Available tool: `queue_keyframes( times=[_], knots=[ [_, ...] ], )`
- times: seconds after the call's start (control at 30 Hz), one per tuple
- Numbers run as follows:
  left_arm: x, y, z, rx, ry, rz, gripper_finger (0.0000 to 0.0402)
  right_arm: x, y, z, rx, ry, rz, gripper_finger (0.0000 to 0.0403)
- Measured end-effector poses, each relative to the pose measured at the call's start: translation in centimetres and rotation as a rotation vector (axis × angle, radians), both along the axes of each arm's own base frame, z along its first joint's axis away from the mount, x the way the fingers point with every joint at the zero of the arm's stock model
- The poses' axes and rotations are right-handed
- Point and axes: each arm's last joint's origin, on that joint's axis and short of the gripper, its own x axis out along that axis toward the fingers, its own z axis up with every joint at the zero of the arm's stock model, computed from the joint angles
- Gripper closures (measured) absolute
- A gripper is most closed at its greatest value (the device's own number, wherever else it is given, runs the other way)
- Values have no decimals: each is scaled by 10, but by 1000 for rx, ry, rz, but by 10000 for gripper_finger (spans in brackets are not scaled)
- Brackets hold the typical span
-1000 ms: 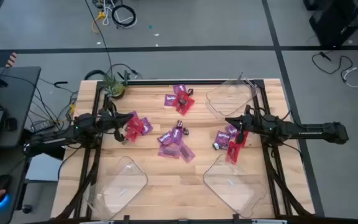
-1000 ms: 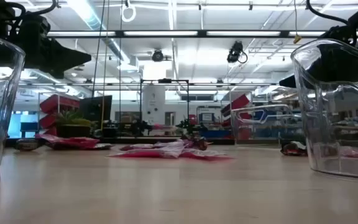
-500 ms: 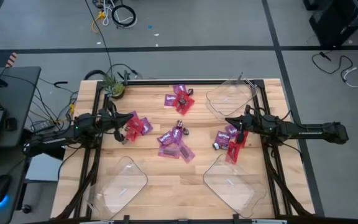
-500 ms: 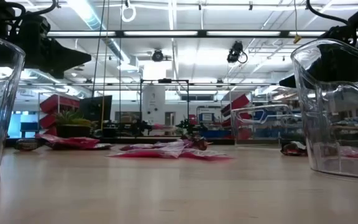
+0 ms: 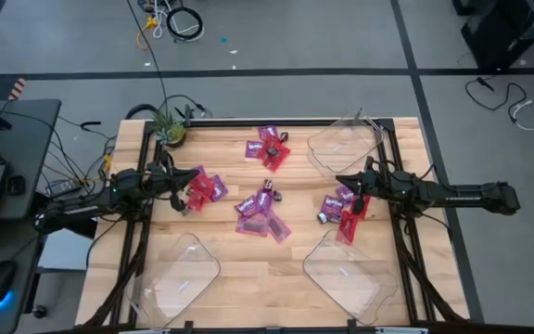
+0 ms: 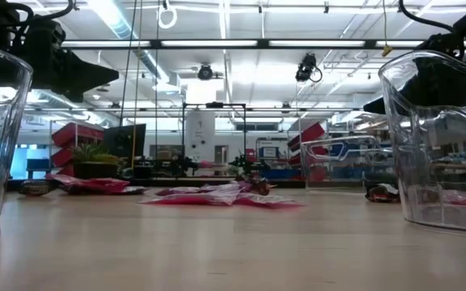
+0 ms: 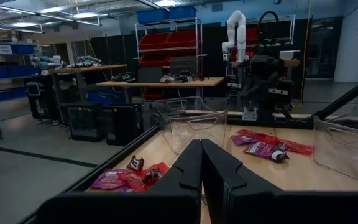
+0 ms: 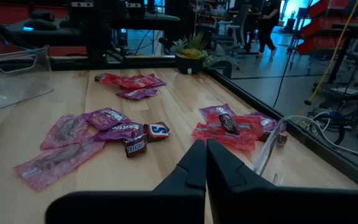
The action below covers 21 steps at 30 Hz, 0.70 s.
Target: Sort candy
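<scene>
Lying loose on the wooden table (image 5: 248, 278) is the candy, in four clusters of flat, shiny, crinkled packets. Middle cluster (image 5: 260, 215): purple-magenta packets plus small dark brown wrapped pieces. Far-edge cluster (image 5: 267, 147): purple and red mixed. Left cluster (image 5: 202, 186): red and purple, just beside the left gripper (image 5: 176, 182). Right cluster (image 5: 343, 210): red and purple with one small dark piece, under and beside the right gripper (image 5: 352, 186)

Three clear plastic trays, thin-walled with rounded corners, sit toward the corners: near left tray (image 5: 179, 274), near right tray (image 5: 346, 269), far right tray (image 5: 344, 146). Can't see any candy in the three. In the low view the near trays' walls frame both sides, right one (image 6: 439, 137) tall and glossy

Left gripper: fingers (image 7: 191, 168) pressed together, nothing between them, hanging above the table by the left cluster. Right gripper (image 8: 205, 163): fingers likewise pressed together, empty, above the right cluster

Small potted plant (image 5: 169, 128) at the far left corner. Black frame rails (image 5: 401, 232) run along the left and right table edges under the arms. Bare wood between the two near trays and along the near edge; the centre strip between the grippers is taken up by candy
</scene>
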Motion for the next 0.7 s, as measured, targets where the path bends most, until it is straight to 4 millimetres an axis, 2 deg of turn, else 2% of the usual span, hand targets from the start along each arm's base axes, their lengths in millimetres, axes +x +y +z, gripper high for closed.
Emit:
queue_keyframes(
  times=[0.17, 0.37, 0.53, 0.7],
  knots=[
    [-1, 0, 4, 9, -37, 1, 392, 0, 0, 0, 0, 0, 0, 403],
    [-4, 0, 18, 35, -185, 19, 392, 0, 0, 0, 0, 0, 0, 403],
    [-7, -1, 26, -44, -316, -11, 392, 0, 0, 0, 0, 0, 0, 403],
    [-7, -1, 26, -61, -320, -9, 392, 0, 0, 0, 0, 0, 0, 403]
  ],
)
